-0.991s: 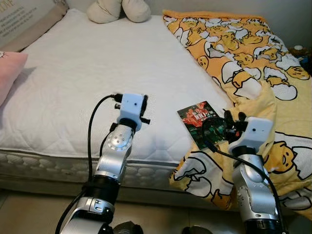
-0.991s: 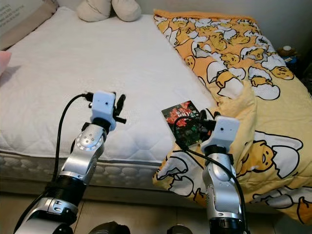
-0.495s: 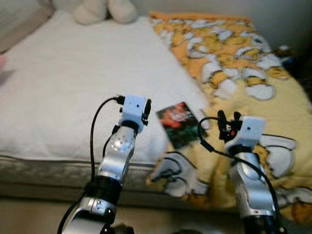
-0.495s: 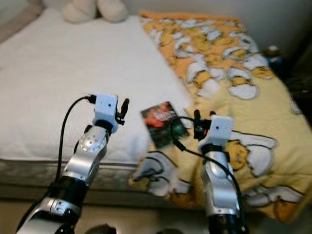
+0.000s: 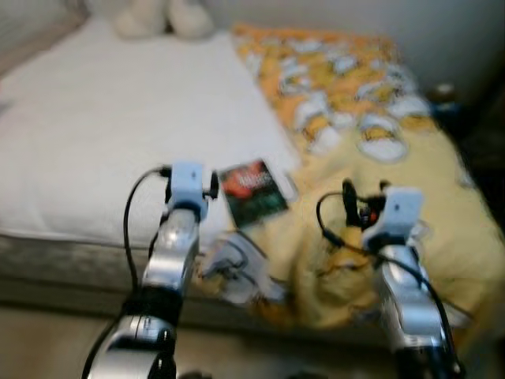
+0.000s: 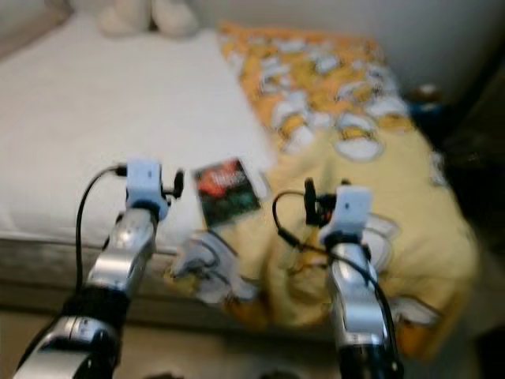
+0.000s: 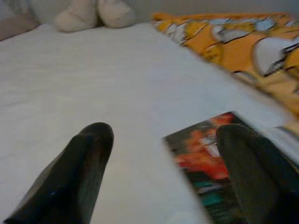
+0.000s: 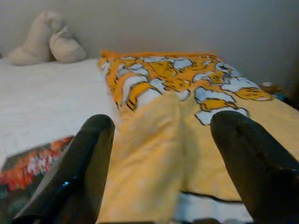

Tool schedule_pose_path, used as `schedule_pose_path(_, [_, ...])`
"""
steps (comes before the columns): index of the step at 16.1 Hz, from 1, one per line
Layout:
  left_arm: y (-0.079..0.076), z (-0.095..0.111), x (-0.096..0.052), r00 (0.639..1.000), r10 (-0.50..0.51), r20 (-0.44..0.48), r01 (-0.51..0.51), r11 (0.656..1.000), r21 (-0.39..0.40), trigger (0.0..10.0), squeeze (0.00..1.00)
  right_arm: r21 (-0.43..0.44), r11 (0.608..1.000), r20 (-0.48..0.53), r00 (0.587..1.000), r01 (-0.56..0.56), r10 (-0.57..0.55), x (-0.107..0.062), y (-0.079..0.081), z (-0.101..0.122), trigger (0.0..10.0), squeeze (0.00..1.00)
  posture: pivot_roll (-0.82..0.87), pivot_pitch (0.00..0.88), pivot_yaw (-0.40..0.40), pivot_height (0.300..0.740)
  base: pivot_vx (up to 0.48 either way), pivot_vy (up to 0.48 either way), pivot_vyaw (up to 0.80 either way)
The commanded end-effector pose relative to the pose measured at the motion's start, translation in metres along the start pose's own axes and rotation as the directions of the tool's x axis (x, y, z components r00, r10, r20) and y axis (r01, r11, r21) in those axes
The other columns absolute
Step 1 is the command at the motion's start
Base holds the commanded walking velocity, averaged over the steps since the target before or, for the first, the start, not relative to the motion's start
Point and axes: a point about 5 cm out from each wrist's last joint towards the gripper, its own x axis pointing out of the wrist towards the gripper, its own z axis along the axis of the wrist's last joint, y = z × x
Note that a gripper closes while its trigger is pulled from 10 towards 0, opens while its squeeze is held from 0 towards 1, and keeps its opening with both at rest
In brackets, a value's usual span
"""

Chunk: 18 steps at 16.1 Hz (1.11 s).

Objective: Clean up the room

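Note:
A book with a red and dark cover (image 5: 252,192) lies near the front edge of the white mattress (image 5: 87,134), beside a yellow blanket with an egg-cartoon print (image 5: 371,126). My left gripper (image 5: 211,183) hovers just left of the book, open, and the book (image 7: 210,172) lies partly behind one finger (image 7: 79,172). My right gripper (image 5: 364,197) is open over the rumpled blanket (image 8: 154,130), right of the book (image 8: 28,170). Nothing is between either pair of fingers. Both eye views are blurred.
A cream plush toy (image 5: 162,16) rests at the head of the bed. The blanket hangs over the mattress's front edge (image 5: 237,268). Small dark items (image 5: 442,95) stand to the right of the bed. Floor shows below the bed frame (image 5: 47,332).
The whole picture has slid left and blurred, so the camera has moved. My right gripper has gone from the book's corner to over the blanket. My left gripper is now next to the book.

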Motion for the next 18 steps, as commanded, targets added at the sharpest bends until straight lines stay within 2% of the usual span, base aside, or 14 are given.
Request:
schedule_pose_path(1, [0.005,-0.002,0.001,1.000,0.010,-0.004,-0.010,1.000,0.023,10.0,1.00,0.006,1.000,0.013,1.000,-0.016,0.016,0.002,0.005,0.003,10.0,1.00,-0.05,0.000,0.010,0.740,0.296,-0.375,0.00])
schedule_pose_path(2, [0.003,0.000,0.000,1.000,0.002,0.016,-0.002,0.999,0.047,10.0,1.00,0.017,0.999,0.034,0.998,-0.046,0.045,0.001,0.008,0.005,10.0,1.00,-0.05,0.000,0.010,0.740,0.341,-0.311,0.00])
schedule_pose_path(6, [0.007,-0.003,-0.002,1.000,0.016,0.008,-0.016,1.000,0.003,10.0,1.00,0.029,0.999,0.024,0.999,-0.040,0.039,-0.001,0.008,0.002,10.0,1.00,-0.04,0.000,0.010,0.740,0.372,-0.299,0.00])
schedule_pose_path(9, [0.004,-0.002,-0.002,1.000,-0.013,0.018,0.012,0.999,0.033,10.0,1.00,0.026,0.999,0.014,0.999,-0.045,0.044,-0.002,0.009,0.000,10.0,1.00,-0.04,0.000,0.004,0.740,0.251,-0.196,0.00])
schedule_pose_path(10, [0.003,-0.002,-0.002,1.000,-0.022,0.015,0.022,0.999,0.043,10.0,0.00,0.025,0.998,0.011,0.999,-0.050,0.050,-0.002,0.009,-0.001,10.0,1.00,-0.04,0.000,0.003,0.740,0.000,0.000,0.00])
schedule_pose_path(11, [0.001,0.000,-0.003,0.999,-0.041,0.023,0.040,0.999,0.017,10.0,0.00,-0.003,0.998,-0.006,0.998,-0.056,0.056,-0.001,0.011,-0.002,10.0,1.00,-0.04,0.000,0.003,0.740,0.304,0.371,0.00])
schedule_pose_path(12, [0.001,0.002,-0.003,0.999,-0.043,0.030,0.042,0.999,0.014,10.0,0.00,-0.008,0.998,-0.009,0.998,-0.059,0.059,0.000,0.011,-0.003,10.0,0.00,-0.03,0.000,0.002,0.740,0.382,0.289,0.00])
schedule_pose_path(15, [0.003,0.006,-0.004,0.997,-0.040,0.062,0.042,0.999,-0.024,10.0,0.00,-0.001,0.998,-0.015,0.998,-0.056,0.056,0.001,0.013,-0.004,10.0,0.00,-0.03,0.000,-0.003,0.740,0.342,0.322,0.00])
schedule_pose_path(17, [0.000,0.007,-0.007,0.996,-0.064,0.067,0.068,0.996,-0.058,10.0,0.00,0.004,0.999,-0.024,0.998,-0.050,0.050,0.001,0.011,-0.006,10.0,0.00,-0.02,0.000,-0.006,0.740,0.000,0.480,0.00])
schedule_pose_path(18, [0.000,0.006,-0.007,0.995,-0.070,0.066,0.073,0.996,-0.051,10.0,0.00,0.003,0.999,-0.025,0.998,-0.050,0.050,0.001,0.011,-0.006,10.0,0.00,-0.02,0.000,-0.007,0.740,0.000,0.480,0.00])
